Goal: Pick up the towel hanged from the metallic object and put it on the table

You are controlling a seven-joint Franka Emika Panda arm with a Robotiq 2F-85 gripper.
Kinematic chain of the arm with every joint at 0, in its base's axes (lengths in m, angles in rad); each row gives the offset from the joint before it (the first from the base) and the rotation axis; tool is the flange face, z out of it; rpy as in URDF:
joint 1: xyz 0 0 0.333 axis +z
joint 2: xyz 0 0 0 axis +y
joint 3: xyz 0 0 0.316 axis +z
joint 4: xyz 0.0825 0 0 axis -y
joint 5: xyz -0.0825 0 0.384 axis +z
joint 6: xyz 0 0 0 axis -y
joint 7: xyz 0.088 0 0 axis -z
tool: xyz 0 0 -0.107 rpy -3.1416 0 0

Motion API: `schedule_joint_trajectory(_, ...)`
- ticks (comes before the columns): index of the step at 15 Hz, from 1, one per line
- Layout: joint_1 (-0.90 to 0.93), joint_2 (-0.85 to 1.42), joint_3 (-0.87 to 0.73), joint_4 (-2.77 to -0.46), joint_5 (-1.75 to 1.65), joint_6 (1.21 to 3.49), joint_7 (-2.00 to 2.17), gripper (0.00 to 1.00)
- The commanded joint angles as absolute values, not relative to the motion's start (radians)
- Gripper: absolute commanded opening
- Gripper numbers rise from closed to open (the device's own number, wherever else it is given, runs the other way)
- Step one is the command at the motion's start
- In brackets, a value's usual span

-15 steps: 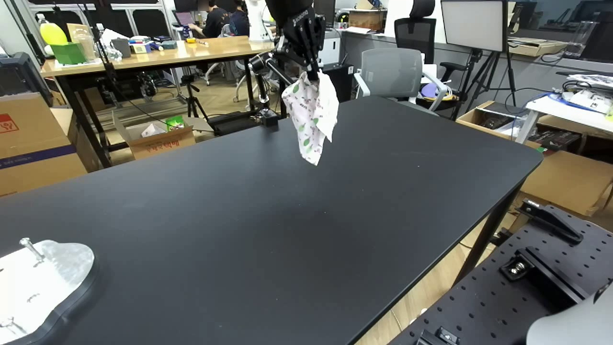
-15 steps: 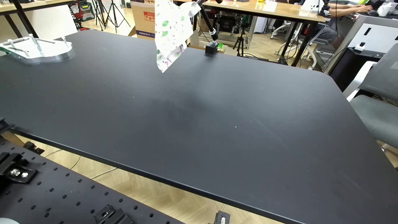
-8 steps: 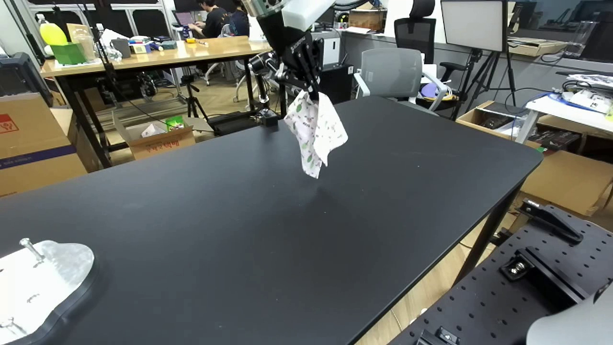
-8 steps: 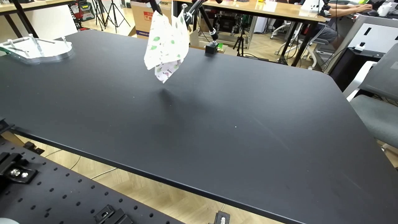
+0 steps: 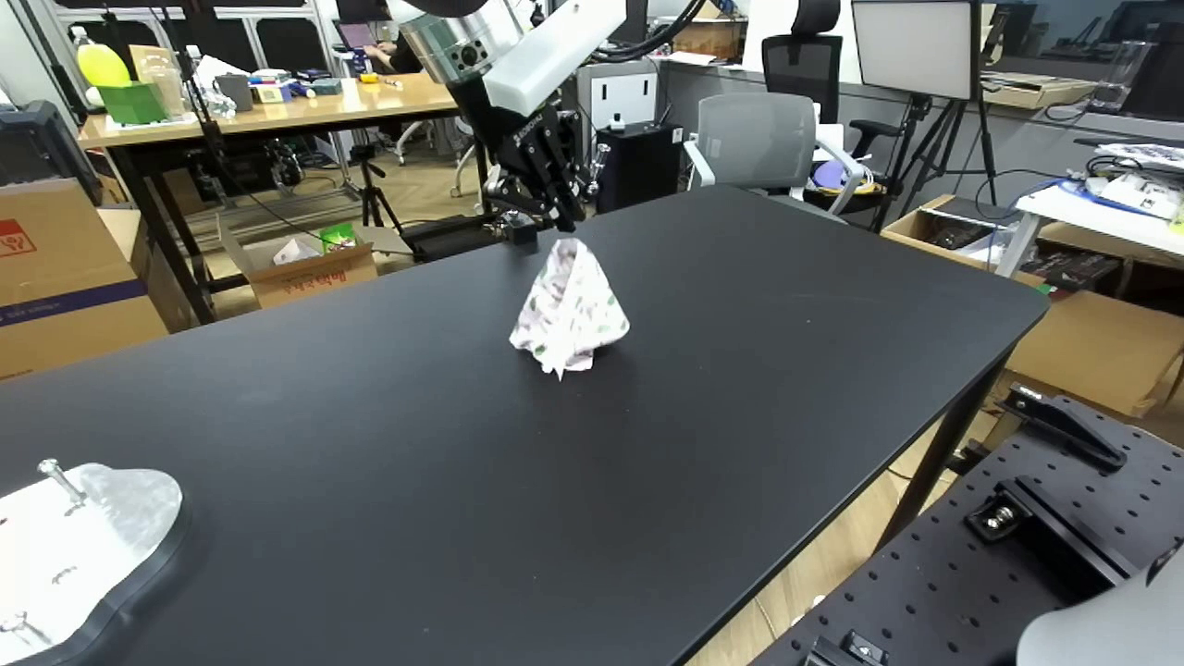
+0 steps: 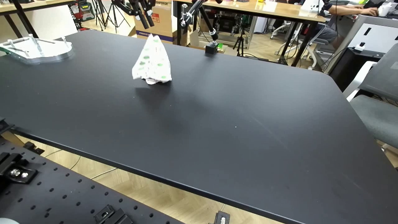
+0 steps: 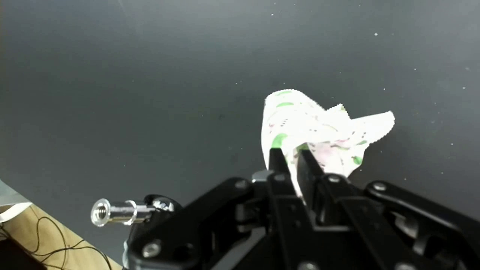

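The white towel with green and pink prints [image 5: 569, 310] is a peaked, tent-like shape at the black table [image 5: 416, 509]. It also shows in an exterior view [image 6: 152, 60] and in the wrist view [image 7: 296, 116]. I cannot tell whether its lower edge fully rests on the table. My gripper [image 5: 562, 226] is just above the towel's peak, with a small gap to it in an exterior view [image 6: 148, 26]. In the wrist view its fingertips [image 7: 289, 150] stand apart with nothing held between them. The metallic object, a jointed black arm with a silver stud [image 6: 184, 14], is at the table's far edge, with no towel on it.
The silver stud [image 7: 118, 212] is close beside my gripper in the wrist view. A white board with metal posts [image 5: 102, 527] lies on the table. A perforated black base [image 5: 999, 546] is beside the table. A grey chair [image 5: 758, 139] stands beyond the far end.
My gripper carried the towel away from the metallic arm and lower over the table. It then let go. The towel is now below and apart from the fingertips.
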State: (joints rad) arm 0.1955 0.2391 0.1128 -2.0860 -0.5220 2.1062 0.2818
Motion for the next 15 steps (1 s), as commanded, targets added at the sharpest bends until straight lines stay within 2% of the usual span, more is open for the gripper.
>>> schedule_joint_trajectory(1, 0.213, 0.267, 0.1, -2.041, -0.526, 2.08, 0.305, 0.47)
schedule_joint_trajectory(9, 0.211, 0.244, 0.126, -2.012, -0.296, 2.003, 0.296, 1.0)
schedule_joint_trajectory(15, 0.213, 0.237, 0.131, -2.019, -0.244, 2.02, 0.283, 1.0)
